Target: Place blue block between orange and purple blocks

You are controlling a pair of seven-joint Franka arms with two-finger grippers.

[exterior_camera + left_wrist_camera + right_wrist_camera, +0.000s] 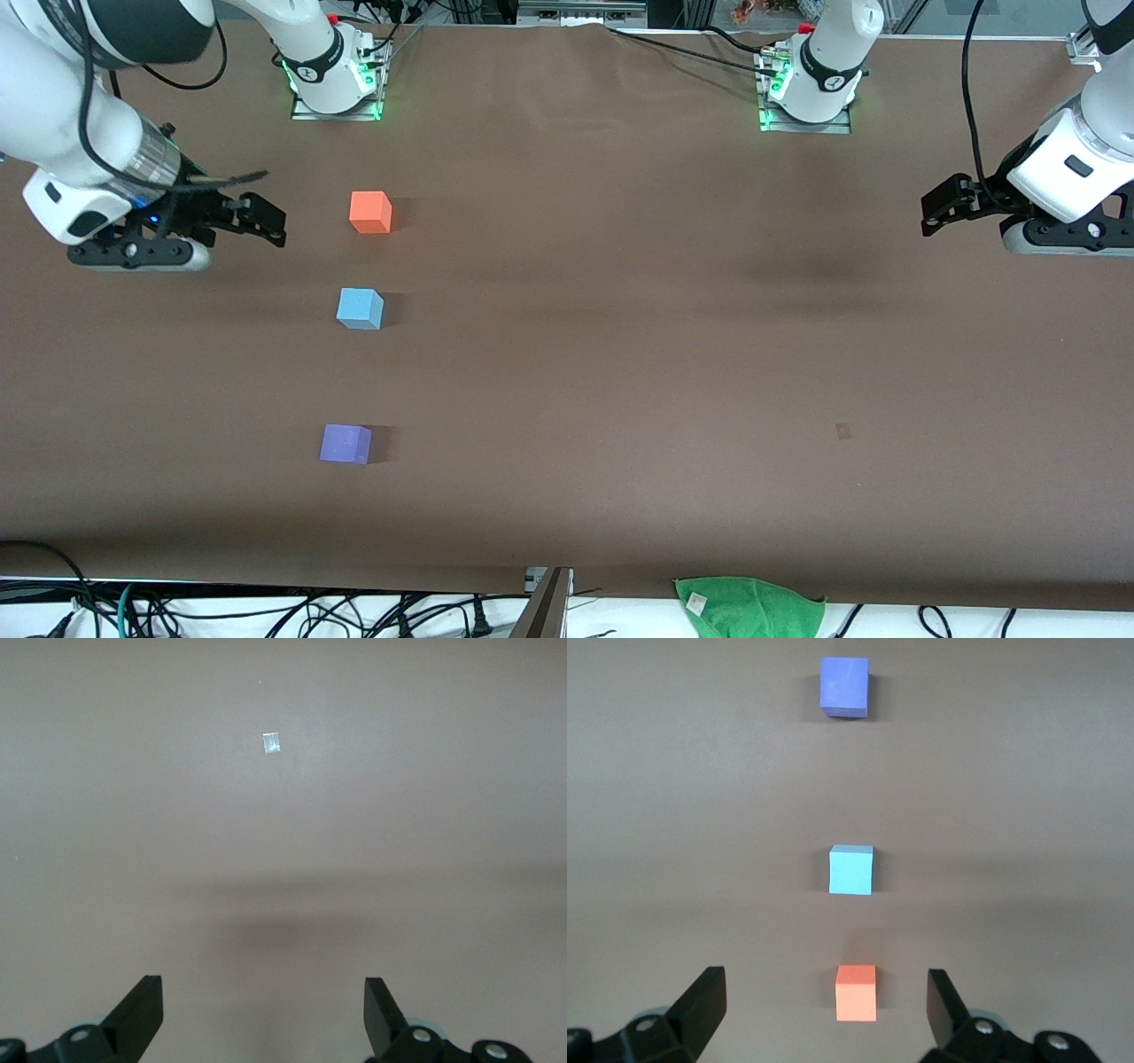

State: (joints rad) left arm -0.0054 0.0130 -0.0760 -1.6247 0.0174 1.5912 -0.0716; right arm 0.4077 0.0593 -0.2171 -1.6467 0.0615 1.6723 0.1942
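Observation:
Three small cubes lie in one line on the brown table toward the right arm's end. The orange block [370, 212] is farthest from the front camera. The blue block [360, 308] lies between it and the purple block [345, 443], closer to the orange one. My right gripper [261, 221] is open and empty, above the table beside the orange block. Its wrist view shows the orange block [856, 992], blue block [851, 869] and purple block [844, 687] ahead of the open right gripper [824, 985]. My left gripper [937, 208] waits open and empty at the left arm's end; the left wrist view shows it [263, 989] over bare table.
A green cloth [751, 607] lies at the table's front edge, with cables along that edge. A small tape mark [842, 431] is on the table toward the left arm's end and also shows in the left wrist view [272, 742]. The arm bases [335, 80] stand along the back.

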